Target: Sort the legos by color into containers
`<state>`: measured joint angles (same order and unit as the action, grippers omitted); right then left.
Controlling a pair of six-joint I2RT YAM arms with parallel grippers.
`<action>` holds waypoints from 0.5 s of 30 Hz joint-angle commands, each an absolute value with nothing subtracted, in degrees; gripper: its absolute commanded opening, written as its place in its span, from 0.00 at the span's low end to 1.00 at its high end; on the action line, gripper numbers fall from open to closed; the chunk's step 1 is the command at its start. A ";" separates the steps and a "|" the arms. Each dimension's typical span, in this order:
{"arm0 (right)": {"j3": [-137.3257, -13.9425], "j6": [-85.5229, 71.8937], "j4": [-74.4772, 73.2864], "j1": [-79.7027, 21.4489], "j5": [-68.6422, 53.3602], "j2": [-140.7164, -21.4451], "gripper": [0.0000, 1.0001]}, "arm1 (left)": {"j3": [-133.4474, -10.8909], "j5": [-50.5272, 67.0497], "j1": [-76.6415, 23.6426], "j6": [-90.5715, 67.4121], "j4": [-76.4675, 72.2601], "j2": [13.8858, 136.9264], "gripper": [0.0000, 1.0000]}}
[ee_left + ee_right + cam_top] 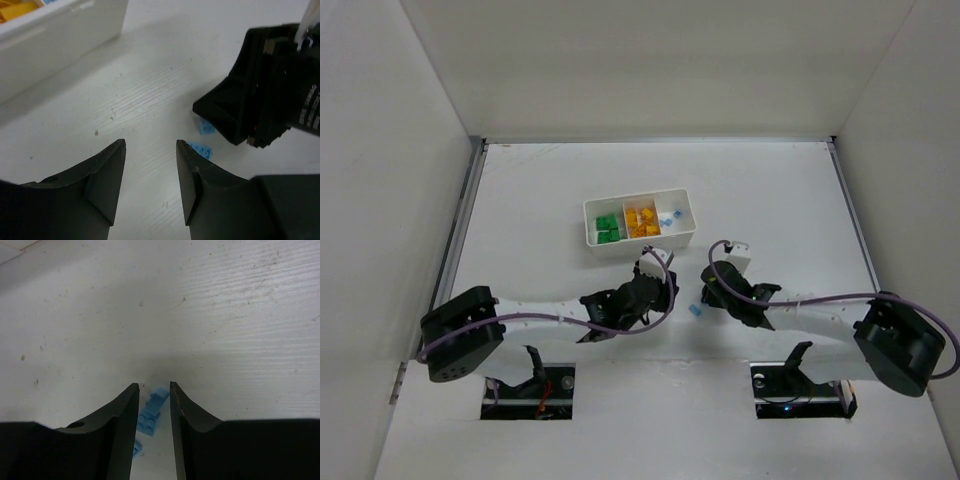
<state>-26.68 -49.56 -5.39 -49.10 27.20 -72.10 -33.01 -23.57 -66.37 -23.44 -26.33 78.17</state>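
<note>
The white three-compartment tray [638, 222] holds green legos [608, 228], orange ones [642, 221] and pale blue ones [669, 218]. Its wall shows in the left wrist view [60, 40]. My right gripper [153, 387] is low over the table, its jaws narrowly open around two joined pale blue legos [151, 412]; another blue lego [136, 449] lies by the left finger. My left gripper [150, 147] is open and empty just in front of the tray. Two blue legos [201, 149] lie to its right, below my right gripper [260, 100].
White walls enclose the table on three sides. The two grippers [660, 285] [708, 293] are close together in front of the tray, with a blue lego [696, 311] between them. Cables loop over both arms.
</note>
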 commanded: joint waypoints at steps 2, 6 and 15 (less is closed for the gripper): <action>-30.14 -50.80 -7.91 -50.05 29.35 -73.82 0.33 | -30.24 -27.25 -69.73 -25.66 -28.12 74.36 0.44; -31.29 -50.98 -9.14 -50.49 29.88 -75.41 0.25 | -29.62 -26.89 -72.46 -25.93 -28.21 75.41 0.48; -33.13 -46.16 -10.20 -48.57 30.59 -69.71 0.17 | -28.83 -24.96 -75.01 -25.93 -29.79 77.69 0.59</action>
<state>-29.56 -49.34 -9.32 -49.71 28.75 -73.28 -29.89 -25.21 -74.72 -25.45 -27.31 77.36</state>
